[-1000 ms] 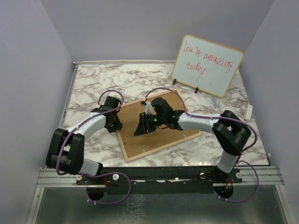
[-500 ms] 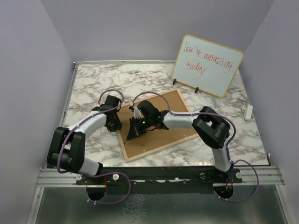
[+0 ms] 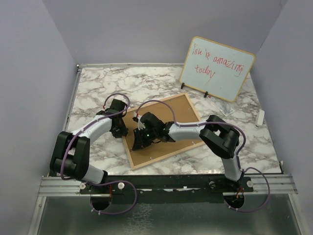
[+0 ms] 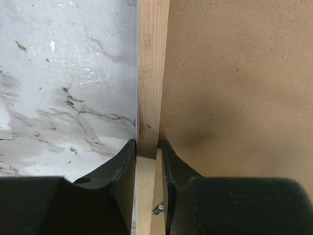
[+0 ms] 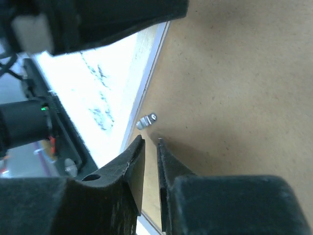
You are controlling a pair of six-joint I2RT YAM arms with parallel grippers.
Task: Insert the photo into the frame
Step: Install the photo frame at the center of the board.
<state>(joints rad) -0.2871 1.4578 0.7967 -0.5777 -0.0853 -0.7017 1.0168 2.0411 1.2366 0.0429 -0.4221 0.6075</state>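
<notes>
The frame [image 3: 128, 152] lies face down on the marble table with the brown backing board [image 3: 186, 115] set in it. The photo is hidden. My left gripper [image 3: 119, 131] is shut on the frame's left wooden rail [image 4: 151, 73], one finger on each side of it, with the gripper's middle on the rail [image 4: 148, 147]. My right gripper [image 3: 137, 143] is low over the board [image 5: 234, 73] near the left rail [image 5: 152, 63]. Its jaws are all but closed with nothing between them [image 5: 150, 142], just short of a small metal clip [image 5: 145, 120].
A wood-rimmed whiteboard [image 3: 217, 67] with red writing stands at the back right. A clear plastic item [image 3: 222, 105] lies in front of it. A small white object [image 3: 260, 117] lies at the table's right edge. The enclosure walls close in on three sides.
My right gripper has come down low over the backing board and a little left, near the left rail. My left gripper has stayed on the rail.
</notes>
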